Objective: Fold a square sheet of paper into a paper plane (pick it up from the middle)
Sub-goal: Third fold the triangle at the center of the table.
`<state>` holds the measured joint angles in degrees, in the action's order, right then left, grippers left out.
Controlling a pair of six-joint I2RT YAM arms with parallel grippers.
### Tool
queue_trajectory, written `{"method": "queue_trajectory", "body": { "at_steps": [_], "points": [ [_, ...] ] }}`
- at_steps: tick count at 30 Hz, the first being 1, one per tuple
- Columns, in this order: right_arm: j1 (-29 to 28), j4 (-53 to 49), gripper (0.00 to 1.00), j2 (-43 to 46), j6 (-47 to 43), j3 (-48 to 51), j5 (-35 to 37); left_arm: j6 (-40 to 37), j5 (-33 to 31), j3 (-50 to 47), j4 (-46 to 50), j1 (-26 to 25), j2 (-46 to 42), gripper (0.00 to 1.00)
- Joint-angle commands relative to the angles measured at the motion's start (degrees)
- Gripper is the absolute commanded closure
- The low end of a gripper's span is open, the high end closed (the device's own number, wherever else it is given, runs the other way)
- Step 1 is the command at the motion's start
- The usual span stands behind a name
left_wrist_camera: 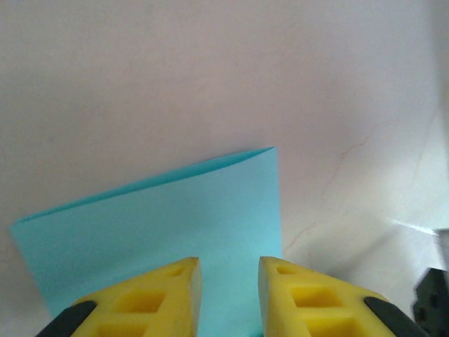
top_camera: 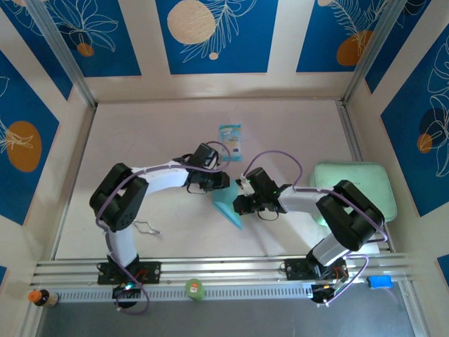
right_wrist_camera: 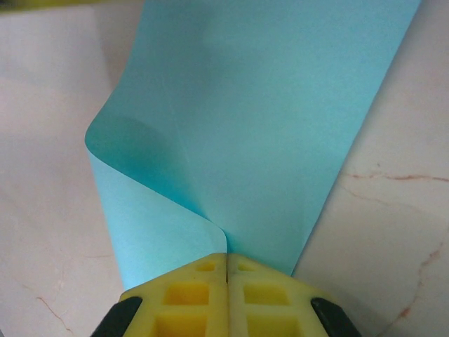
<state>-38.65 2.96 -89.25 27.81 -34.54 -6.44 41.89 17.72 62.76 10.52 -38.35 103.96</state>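
Observation:
The square sheet of paper (top_camera: 229, 209), light blue and folded over, lies on the table between my two grippers and looks like a pointed wedge from above. My left gripper (left_wrist_camera: 229, 270) hovers over its far part, open, with blue paper (left_wrist_camera: 168, 217) showing in the gap between the yellow fingertips (left_wrist_camera: 184, 275). The doubled far edge runs up to a corner. My right gripper (right_wrist_camera: 226, 258) is shut on the paper (right_wrist_camera: 280, 126), pinching it where a flap curls up and over on the left. From above, the left gripper (top_camera: 212, 178) and right gripper (top_camera: 242, 199) sit close together.
A teal-and-white packet (top_camera: 230, 137) lies at the back of the pale table (top_camera: 140, 133). A pale green pad (top_camera: 354, 188) sits at the right, partly under the right arm. A thin wire clip (top_camera: 146, 227) lies by the left arm's base.

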Motion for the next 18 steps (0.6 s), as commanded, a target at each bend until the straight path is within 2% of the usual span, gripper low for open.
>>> {"method": "queue_trajectory", "body": {
  "at_steps": [1, 5, 10, 13, 18],
  "points": [
    [-0.4, -1.01, 1.0, -1.4, 1.03, -0.71, -0.03, 0.2, -2.6, -0.6, 1.75, 0.52, -5.0, 0.72],
    [-0.43, -0.9, 1.0, -1.67, 1.53, -0.83, 0.27, 4.5, -0.16, -7.51, -3.99, 0.47, -10.34, 0.8],
    [-0.46, -0.96, 1.0, -1.8, 1.98, -0.93, 0.57, 13.3, 4.08, -18.26, -16.53, -0.7, -16.58, 0.93],
    [-0.46, -1.18, 1.0, -1.63, 2.07, -0.83, 0.94, 17.76, 4.44, -23.11, -21.66, -1.99, -18.71, 1.0],
    [-0.46, -1.45, 1.0, -1.44, 2.33, -0.71, 1.28, 23.07, 3.58, -27.66, -28.96, -4.87, -19.16, 1.0]
  ]
}}
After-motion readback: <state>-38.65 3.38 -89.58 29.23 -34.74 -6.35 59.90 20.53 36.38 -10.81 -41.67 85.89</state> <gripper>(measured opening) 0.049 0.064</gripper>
